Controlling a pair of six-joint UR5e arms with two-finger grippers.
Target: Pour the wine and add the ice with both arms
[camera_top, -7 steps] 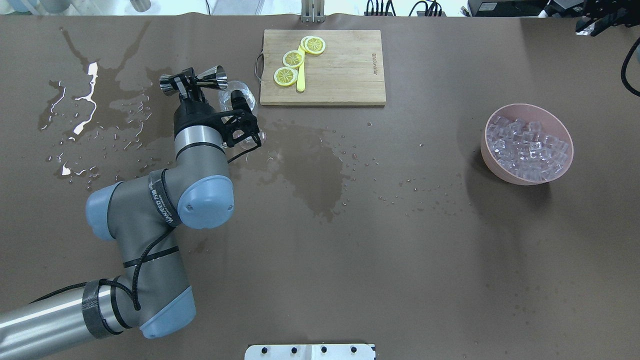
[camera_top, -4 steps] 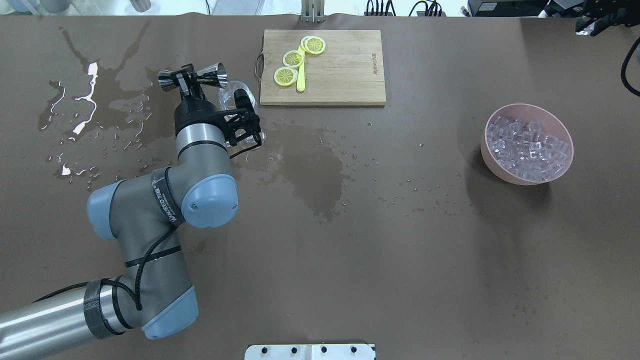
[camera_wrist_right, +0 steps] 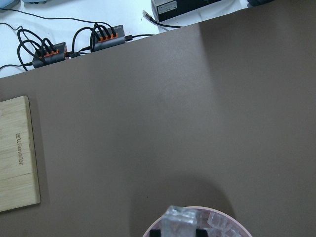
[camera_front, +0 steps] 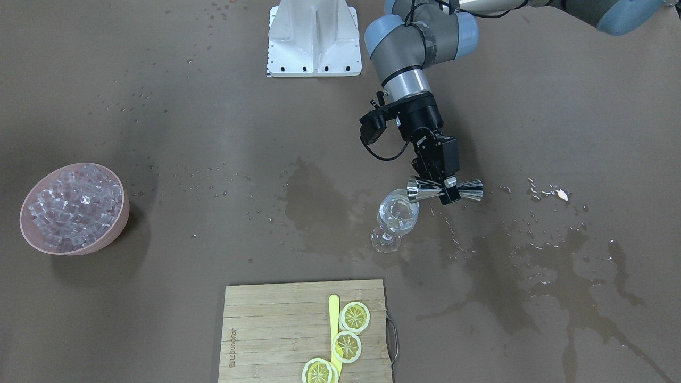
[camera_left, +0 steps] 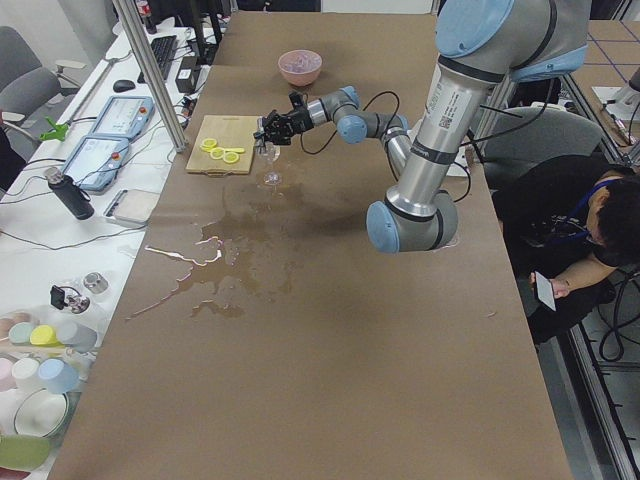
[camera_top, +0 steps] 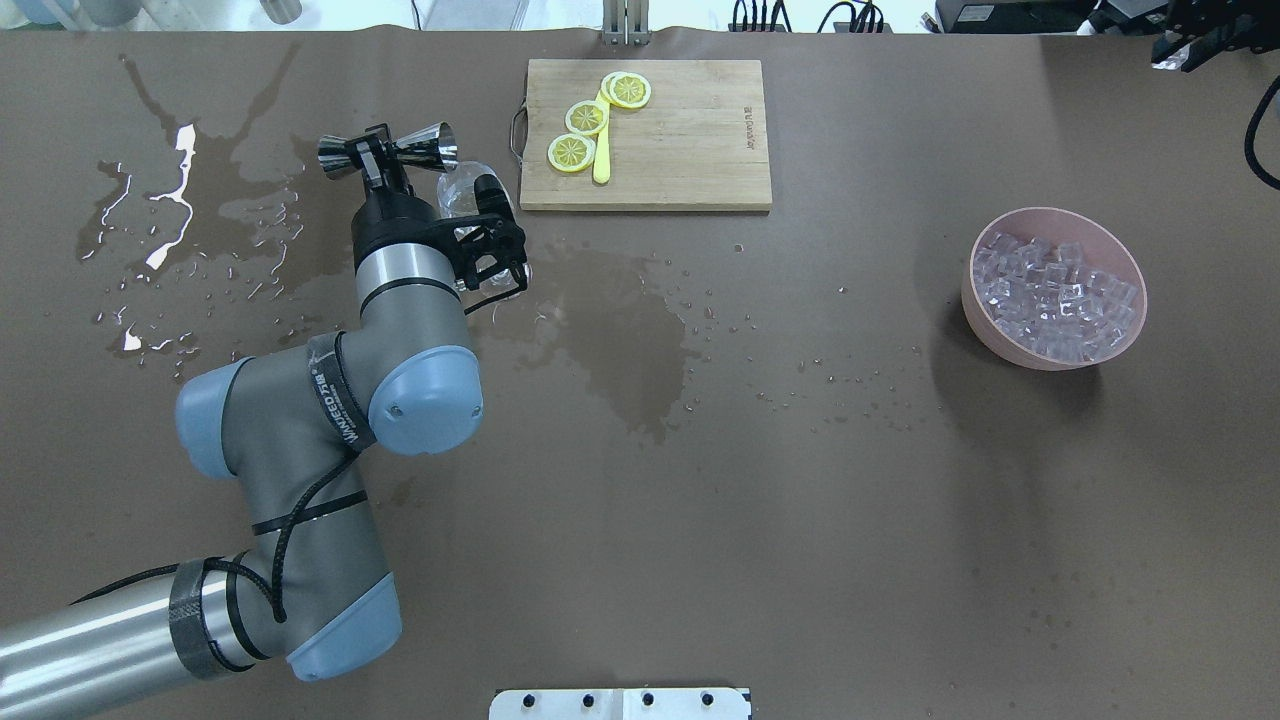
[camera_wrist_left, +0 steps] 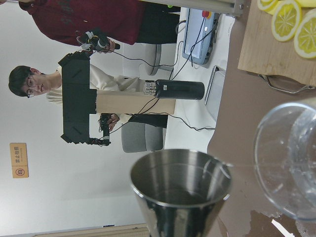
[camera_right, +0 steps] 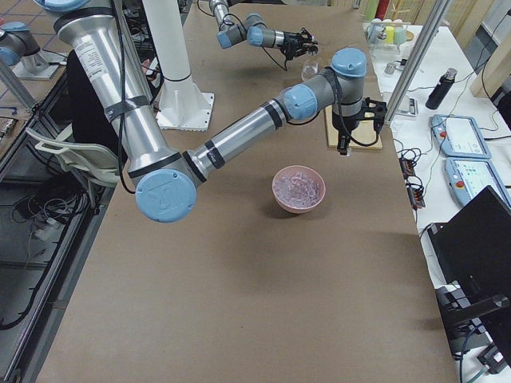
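Left fingers (camera_front: 451, 196) clamp jigger (camera_front: 446, 190), shifted slightly, sideways at glass (camera_front: 396, 213) rim | pour of wine (camera_front: 396, 224) likely ending | right fingers (camera_top: 1185, 50) hold ice (camera_wrist_right: 181, 217).

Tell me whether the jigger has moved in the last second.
Yes, slightly: the jigger, held by the left gripper, has edged away from the robot, up the overhead view, judged against the cutting board.

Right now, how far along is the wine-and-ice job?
Done: the glass already holds some clear wine.
In hand: the left gripper has the jigger tipped sideways at the glass rim, and it looks nearly empty. The right gripper holds one ice cube over the bowl.
Left: no ice is visible in the glass yet.
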